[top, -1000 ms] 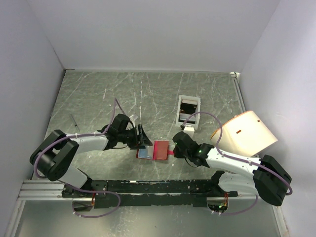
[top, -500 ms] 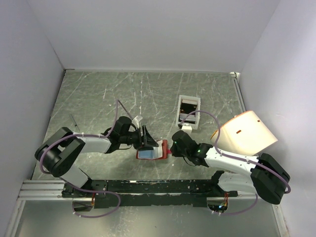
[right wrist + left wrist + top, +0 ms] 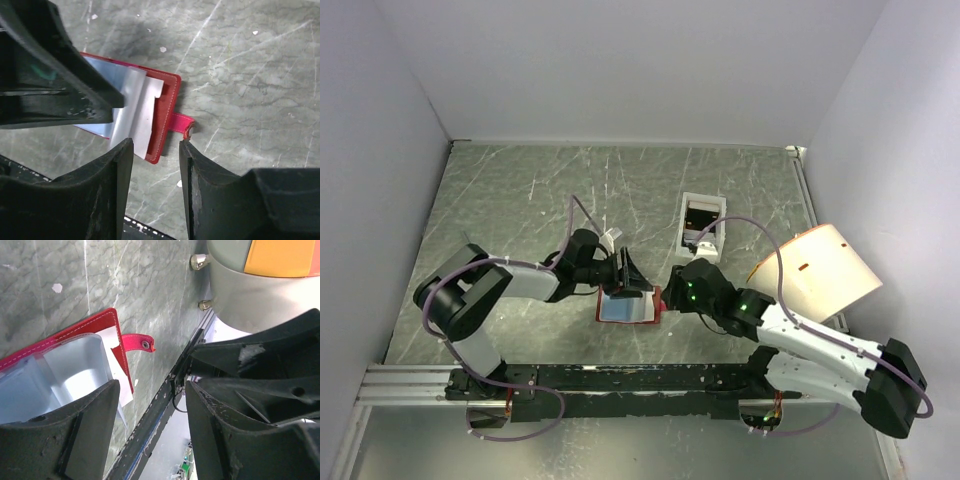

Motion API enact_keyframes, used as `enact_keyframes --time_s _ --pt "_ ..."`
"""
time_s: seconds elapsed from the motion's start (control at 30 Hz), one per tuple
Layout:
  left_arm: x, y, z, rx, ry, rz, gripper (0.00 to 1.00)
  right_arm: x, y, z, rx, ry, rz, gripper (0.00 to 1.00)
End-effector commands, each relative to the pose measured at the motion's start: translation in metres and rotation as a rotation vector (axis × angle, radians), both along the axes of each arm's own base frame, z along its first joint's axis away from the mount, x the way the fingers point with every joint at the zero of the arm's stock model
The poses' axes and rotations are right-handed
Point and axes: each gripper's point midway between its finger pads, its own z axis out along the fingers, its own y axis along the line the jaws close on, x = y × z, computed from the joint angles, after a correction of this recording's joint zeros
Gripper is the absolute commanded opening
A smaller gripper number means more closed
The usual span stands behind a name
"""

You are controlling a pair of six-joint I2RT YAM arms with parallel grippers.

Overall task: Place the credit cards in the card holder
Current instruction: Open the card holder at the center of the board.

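Top external: card holder point(image 3: 630, 308) lay open; left tool point(image 3: 632, 283) & right tool point(image 3: 670, 297) both released, empty; credit cards point(image 3: 703, 213) sat in box point(image 3: 684, 232), prob. none inserted yet.

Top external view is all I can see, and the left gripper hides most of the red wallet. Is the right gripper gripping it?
Observer: No. The right wrist view shows the right gripper open. The card holder's snap tab lies on the table just beyond its fingertips, not pinched.
Operator: Is the left gripper carrying a card?
Observer: No. In the left wrist view the left gripper has its jaws apart with nothing between them.
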Motion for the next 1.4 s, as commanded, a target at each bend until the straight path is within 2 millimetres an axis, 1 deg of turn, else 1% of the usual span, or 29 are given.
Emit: enact_keyframes --time_s 0.0,0.13,0.23,0.33,0.47,0.57,0.7,0.8,0.97,1.07,1.2,1.3,1.37 --pt "0.002 -0.014 0.011 -0.04 -0.058 -0.05 0.66 -0.007 0.004 0.019 0.037 -0.017 0.066 0.41" --pt "0.006 -0.017 0.003 -0.02 -0.057 -0.05 0.65 -0.018 0.03 0.032 0.184 -0.04 0.183 0.4" --pt "0.009 -0.021 0.002 -0.021 -0.059 -0.057 0.66 -0.025 0.043 0.038 0.271 -0.047 0.236 0.4" --pt "0.008 -0.024 0.001 -0.009 -0.064 -0.081 0.67 -0.025 0.049 0.042 0.296 -0.058 0.258 0.39" --pt "0.011 -0.026 0.0 0.006 -0.069 -0.072 0.68 -0.024 0.06 0.045 0.313 -0.067 0.291 0.41" --pt "0.012 -0.028 -0.001 0.014 -0.071 -0.076 0.69 -0.027 0.069 0.042 0.319 -0.06 0.309 0.42" --pt "0.015 -0.028 -0.01 0.037 -0.062 -0.073 0.7 -0.027 0.076 0.03 0.283 -0.066 0.304 0.42" --pt "0.014 -0.032 -0.011 0.009 -0.048 -0.078 0.7 -0.026 0.079 0.024 0.254 -0.064 0.291 0.41" --pt "0.016 -0.031 -0.011 0.038 -0.064 -0.079 0.71 -0.014 0.071 0.005 0.156 -0.062 0.214 0.39" --pt "0.019 -0.031 -0.002 0.032 -0.088 -0.072 0.71 -0.013 0.073 -0.006 0.136 -0.057 0.219 0.38" --pt "0.028 -0.029 0.011 0.027 -0.123 -0.034 0.72 -0.012 0.073 -0.026 0.048 -0.036 0.206 0.36" --pt "0.037 -0.024 0.019 0.038 -0.128 -0.015 0.72 -0.008 0.06 -0.04 -0.046 -0.014 0.139 0.33" --pt "0.043 -0.018 0.024 0.054 -0.135 0.014 0.72 -0.005 0.049 -0.045 -0.099 -0.008 0.089 0.31"
